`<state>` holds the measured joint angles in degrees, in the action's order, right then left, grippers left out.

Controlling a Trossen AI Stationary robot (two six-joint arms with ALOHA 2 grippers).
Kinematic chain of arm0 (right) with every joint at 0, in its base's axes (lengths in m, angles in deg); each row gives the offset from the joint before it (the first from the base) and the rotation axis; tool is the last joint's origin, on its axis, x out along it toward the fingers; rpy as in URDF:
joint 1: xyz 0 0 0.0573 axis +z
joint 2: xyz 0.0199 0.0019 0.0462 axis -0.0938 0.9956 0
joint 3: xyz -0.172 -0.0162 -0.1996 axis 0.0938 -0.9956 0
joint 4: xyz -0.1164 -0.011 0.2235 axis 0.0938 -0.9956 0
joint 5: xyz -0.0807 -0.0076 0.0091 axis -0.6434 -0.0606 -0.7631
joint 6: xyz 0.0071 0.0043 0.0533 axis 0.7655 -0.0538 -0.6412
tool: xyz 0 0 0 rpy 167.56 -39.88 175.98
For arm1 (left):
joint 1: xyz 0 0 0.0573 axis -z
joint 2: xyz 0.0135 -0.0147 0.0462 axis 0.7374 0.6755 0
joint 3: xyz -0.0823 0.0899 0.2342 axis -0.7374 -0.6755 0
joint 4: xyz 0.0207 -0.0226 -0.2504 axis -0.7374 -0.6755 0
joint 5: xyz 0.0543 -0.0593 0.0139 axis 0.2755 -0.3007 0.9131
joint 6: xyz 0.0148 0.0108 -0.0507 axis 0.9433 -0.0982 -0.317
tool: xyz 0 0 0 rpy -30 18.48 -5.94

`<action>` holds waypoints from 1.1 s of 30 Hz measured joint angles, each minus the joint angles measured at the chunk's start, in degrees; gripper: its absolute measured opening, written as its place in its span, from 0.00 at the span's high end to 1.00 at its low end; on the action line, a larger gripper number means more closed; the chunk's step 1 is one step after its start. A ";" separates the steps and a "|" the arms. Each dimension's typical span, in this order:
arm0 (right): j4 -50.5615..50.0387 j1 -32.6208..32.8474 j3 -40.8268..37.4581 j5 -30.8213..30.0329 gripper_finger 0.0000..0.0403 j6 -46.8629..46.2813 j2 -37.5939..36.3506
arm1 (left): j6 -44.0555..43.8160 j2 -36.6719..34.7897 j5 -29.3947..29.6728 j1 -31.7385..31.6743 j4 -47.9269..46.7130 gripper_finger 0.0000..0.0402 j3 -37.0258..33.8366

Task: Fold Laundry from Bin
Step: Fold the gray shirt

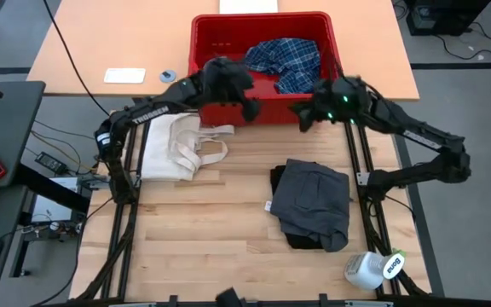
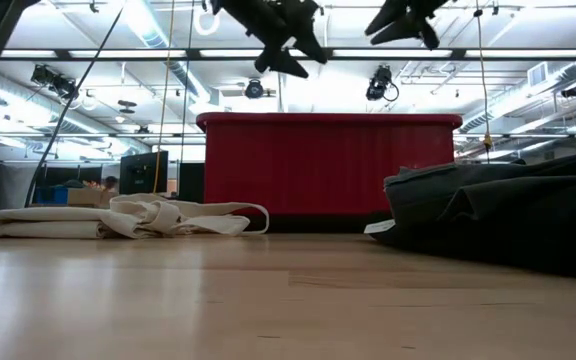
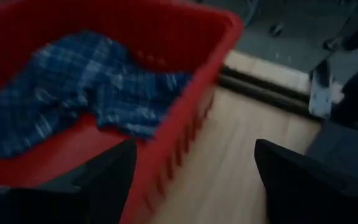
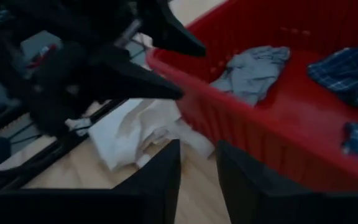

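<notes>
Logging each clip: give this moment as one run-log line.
left gripper: open, above bin front rim | right gripper: nearly closed, empty | plaid shirt: in bin | dark grey garment: folded on table

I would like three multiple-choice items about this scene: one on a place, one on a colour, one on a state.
1. Where does the blue-and-white plaid shirt lie?
A. in the bright red plastic bin
B. on the wooden table
C. in an end effector

2. What colour is the cloth with strap loops beside the bin?
A. green
B. cream-white
C. black

3. How stands the left end effector?
A. shut on the shirt
B. open, holding nothing
C. shut on the bin's rim

Answers: 1 A, the high view shows the shirt inside the bin's walls; 2 B, it looks pale cream from above; 3 B, its wrist view shows two fingers wide apart.
</notes>
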<state>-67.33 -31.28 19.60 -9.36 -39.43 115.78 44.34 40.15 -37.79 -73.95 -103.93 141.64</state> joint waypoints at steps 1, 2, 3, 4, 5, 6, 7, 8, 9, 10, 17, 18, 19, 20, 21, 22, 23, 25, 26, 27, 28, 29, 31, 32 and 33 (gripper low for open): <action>-0.49 -1.09 1.58 0.12 0.74 0.35 1.34 | 0.47 -0.18 -1.16 -0.76 1.20 0.18 0.01; -0.73 -2.10 3.32 0.07 0.76 0.92 2.79 | 0.62 -0.36 -2.63 -1.65 2.46 0.18 0.06; -0.54 -3.07 5.17 -0.07 0.79 1.71 4.30 | 0.73 -0.57 -4.26 -2.73 3.25 0.18 0.09; -0.55 -4.07 7.20 -0.52 0.81 2.69 5.86 | 0.75 -0.65 -6.01 -3.78 3.79 0.18 0.09; -0.73 -4.99 9.15 -1.41 0.83 3.70 7.38 | 0.76 -0.66 -7.67 -4.75 4.55 0.18 0.09; -0.77 -5.85 11.34 -2.17 0.85 4.77 9.01 | 0.74 -0.66 -9.17 -5.80 5.28 0.18 0.09; -0.65 -6.83 13.57 -2.63 0.87 5.91 10.68 | 0.72 -0.66 -10.32 -6.94 5.68 0.18 0.09; -0.79 -7.79 15.74 -2.52 0.89 7.19 12.31 | 0.64 -0.66 -11.25 -7.93 5.93 0.18 0.09; -0.84 -8.85 18.16 -1.97 0.90 8.44 14.05 | 0.22 -0.66 -11.93 -8.93 6.05 0.18 0.09; -0.77 -9.82 20.69 -1.07 0.91 9.64 15.77 | -0.23 -0.66 -12.81 -9.95 5.80 0.18 0.09; -1.29 -18.00 35.73 8.46 0.92 12.03 28.28 | -0.96 -0.66 -17.50 -15.55 1.36 0.18 0.07; -1.93 -19.25 37.65 10.79 0.92 11.70 30.26 | -0.93 -0.66 -17.50 -16.01 0.66 0.18 0.07; -2.40 -20.46 39.48 12.80 0.91 11.62 32.14 | -0.88 -0.66 -17.50 -16.51 0.34 0.18 0.04; -2.80 -21.52 41.34 14.49 0.91 11.56 33.93 | -0.80 -0.66 -17.48 -16.99 0.24 0.18 0.04; -2.98 -22.47 43.06 15.57 0.91 11.60 35.59 | -0.80 -0.66 -17.47 -17.41 0.09 0.18 0.04; -3.07 -23.34 44.68 16.25 0.91 11.68 37.11 | -0.80 -0.66 -17.45 -17.88 0.02 0.18 0.04; -3.08 -24.18 46.33 16.77 0.91 11.77 38.59 | -0.80 -0.66 -17.43 -18.31 -0.10 0.18 0.04; -3.09 -25.76 49.63 17.67 0.91 11.73 41.41 | -1.01 -0.66 -17.41 -18.93 -0.29 0.18 0.04; -3.18 -26.58 51.30 18.27 0.91 11.69 42.92 | -1.26 -0.66 -17.42 -19.18 -0.30 0.18 0.04; -3.50 -27.39 53.06 18.96 0.91 11.67 44.29 | -1.27 -0.66 -17.39 -19.33 -0.34 0.18 0.04; -4.01 -28.18 54.80 19.71 0.91 11.61 45.70 | -1.13 -0.66 -17.39 -19.55 -0.34 0.18 0.04; -4.58 -28.82 56.71 20.52 0.91 11.38 47.14 | -0.76 -0.66 -17.39 -19.76 -0.34 0.18 0.04; -6.08 -30.05 60.42 22.82 0.91 10.33 49.83 | 0.02 -0.59 -16.72 -20.07 -0.23 0.18 0.04; -5.66 -30.51 60.76 24.10 0.91 10.04 50.56 | 0.64 -0.46 -15.61 -20.08 0.12 0.18 0.04; -4.38 -30.84 59.81 25.24 0.91 9.16 50.53 | 0.95 -0.37 -14.92 -20.18 0.38 0.18 0.07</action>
<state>-71.71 -62.12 79.41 15.88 -30.28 166.31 45.29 39.78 -52.71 -94.13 -103.55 141.70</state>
